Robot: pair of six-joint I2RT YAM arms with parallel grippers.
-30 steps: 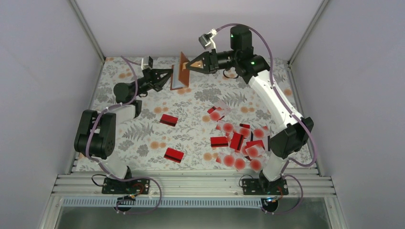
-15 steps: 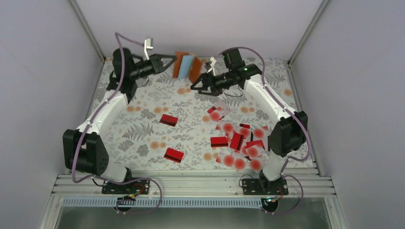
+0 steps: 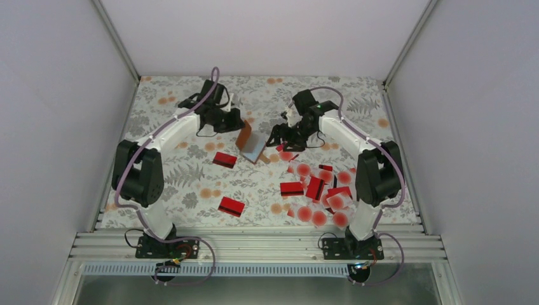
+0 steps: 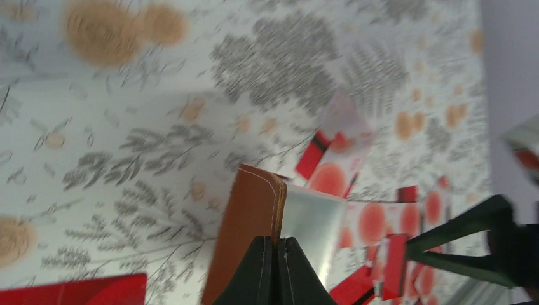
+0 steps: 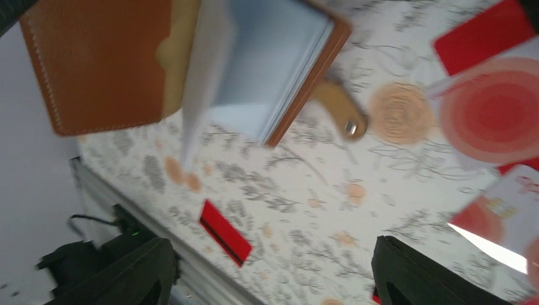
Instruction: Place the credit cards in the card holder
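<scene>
One card holder (image 3: 252, 145), brown leather, is shown spread open and tilted near the centre of the floral table (image 3: 184, 181), pale inside exposed. One left gripper (image 4: 278, 241) is clamped on its brown flap edge. One right gripper (image 3: 278, 136), jaws spread wide, nothing held, is placed just beside at 3 o'clock. Of the credit cards (image 3: 318, 190), an overlapping heap is noted at 4 o'clock with eight red dots counted, total not tellable. Two lone red ones are listed at 8 o'clock (image 3: 224, 159) and 7 o'clock (image 3: 231, 206).
</scene>
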